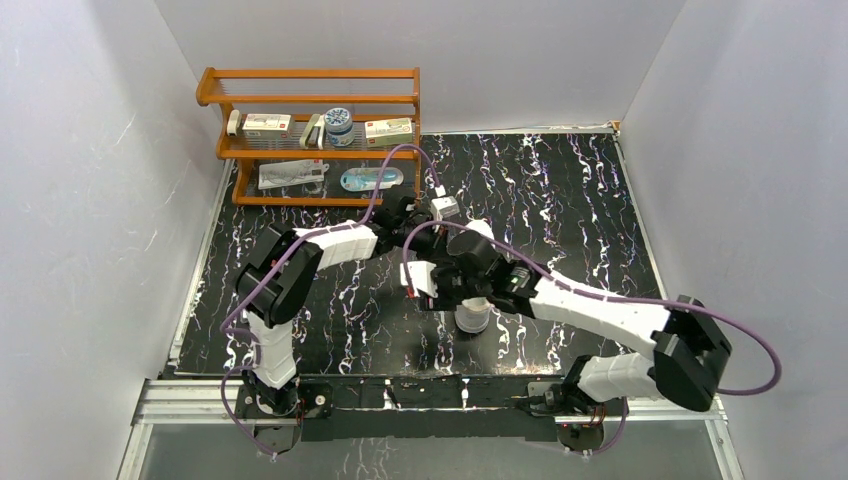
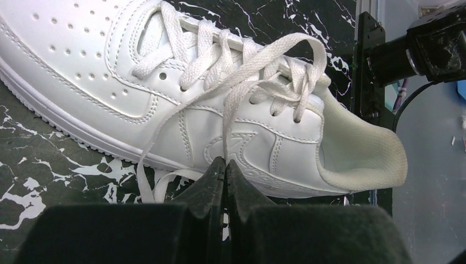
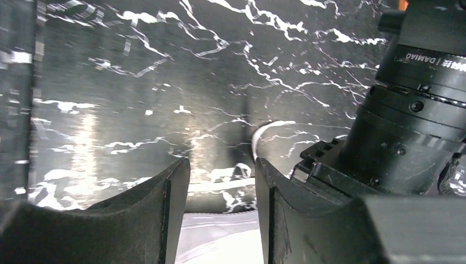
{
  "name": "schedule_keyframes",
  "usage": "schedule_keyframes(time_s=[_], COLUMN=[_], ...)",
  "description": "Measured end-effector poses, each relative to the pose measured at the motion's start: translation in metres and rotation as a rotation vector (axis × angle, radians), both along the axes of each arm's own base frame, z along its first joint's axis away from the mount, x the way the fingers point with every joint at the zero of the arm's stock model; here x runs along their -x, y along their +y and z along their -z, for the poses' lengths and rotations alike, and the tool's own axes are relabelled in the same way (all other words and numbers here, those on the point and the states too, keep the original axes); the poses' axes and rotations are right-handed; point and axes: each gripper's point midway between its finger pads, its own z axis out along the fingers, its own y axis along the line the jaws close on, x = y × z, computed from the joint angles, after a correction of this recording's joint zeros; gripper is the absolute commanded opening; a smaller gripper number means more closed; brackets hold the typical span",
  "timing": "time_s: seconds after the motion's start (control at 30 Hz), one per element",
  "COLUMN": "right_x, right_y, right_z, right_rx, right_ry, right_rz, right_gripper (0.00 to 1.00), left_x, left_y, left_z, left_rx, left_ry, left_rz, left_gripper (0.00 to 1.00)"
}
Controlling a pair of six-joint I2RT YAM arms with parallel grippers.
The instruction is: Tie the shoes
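Top view: the white sneaker (image 1: 473, 318) sits centre-front on the counter (image 1: 560, 200) under both wrists; left wrist view: the left pincer (image 2: 225, 164) is together, clamped on a lace strand (image 2: 235, 99) beside the sneaker's side; right wrist view: the right pincer (image 3: 222, 170) stands apart, gripping nothing.
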Motion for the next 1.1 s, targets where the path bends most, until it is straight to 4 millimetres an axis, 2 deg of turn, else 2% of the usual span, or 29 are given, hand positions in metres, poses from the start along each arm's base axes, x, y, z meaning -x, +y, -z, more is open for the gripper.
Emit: schedule_keyframes(time_s=[0.17, 0.37, 0.63, 0.83, 1.1], right_x=[-0.025, -0.047, -0.068, -0.077, -0.086], right_y=[0.005, 0.005, -0.004, 0.006, 0.016], right_z=[0.03, 0.062, 0.109, 0.111, 0.112], right_rx=[0.099, 0.204, 0.364, 0.394, 0.421], right_ry=[-0.097, -0.177, -0.211, -0.26, -0.266], right_rz=[0.031, 0.065, 0.119, 0.102, 0.04], right_gripper=[0.51, 0.57, 0.62, 0.64, 0.59], left_x=[-0.003, -0.005, -0.008, -0.02, -0.033], left_y=[-0.002, -0.001, -0.002, 0.002, 0.005], left_z=[0.01, 0.017, 0.018, 0.018, 0.019], left_rx=[-0.007, -0.017, -0.008, -0.007, -0.012], left_ry=[0.019, 0.039, 0.053, 0.017, -0.032], left_rz=[0.044, 0.07, 0.097, 0.076, 0.053], left_gripper=[0.0, 0.0, 0.0, 0.0, 0.0])
